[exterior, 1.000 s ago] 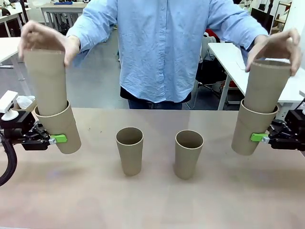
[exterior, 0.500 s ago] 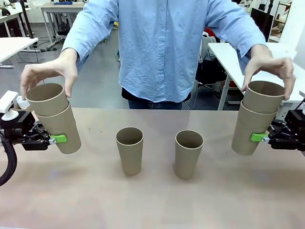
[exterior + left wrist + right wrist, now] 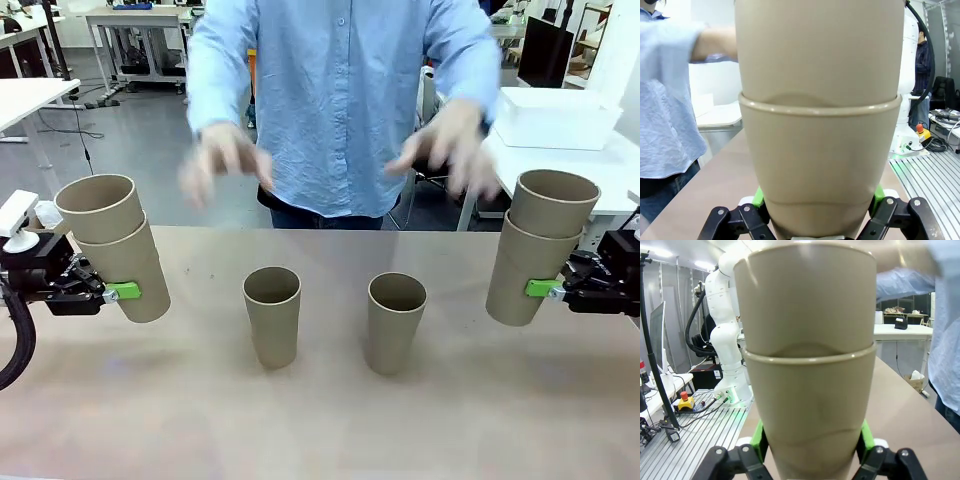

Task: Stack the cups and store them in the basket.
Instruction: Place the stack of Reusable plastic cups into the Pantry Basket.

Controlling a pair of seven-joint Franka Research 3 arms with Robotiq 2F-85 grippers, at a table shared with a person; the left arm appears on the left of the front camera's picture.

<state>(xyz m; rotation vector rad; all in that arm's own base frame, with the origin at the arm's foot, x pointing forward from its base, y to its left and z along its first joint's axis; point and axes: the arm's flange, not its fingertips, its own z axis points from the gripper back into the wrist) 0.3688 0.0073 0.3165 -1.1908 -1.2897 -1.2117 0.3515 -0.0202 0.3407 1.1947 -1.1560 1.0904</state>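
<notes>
Table [image 3: 320, 430] broad and bare across the near half; open room all round the middle.
Person stands at the far edge; one hand [image 3: 225, 160] and the other hand [image 3: 450, 150] are both blurred, raised above the table and touching nothing.
Basket [image 3: 555, 118] sits on a side table behind, far right, well apart from everything; the right arm is the nearer one.
Left stack [image 3: 110, 245] is two cups nested, held clear of the table, long axis near upright, mouth leaning outward to the left; right stack [image 3: 535, 245] mirrors it, leaning right.
Left single cup [image 3: 272, 315] and right single cup [image 3: 396, 322] stand upright, mouths up, mid-table between the arms and apart from each other; each lies inboard of the gripper on its side.
Left gripper [image 3: 128, 291] is closed sideways on the lower wall of the left stack, green pads [image 3: 758, 197] pressing both flanks; right gripper [image 3: 535, 288] likewise on the right stack.
Judgement: both grippers are full, so the singles are likely the person's to add; the basket is not yet reached.
</notes>
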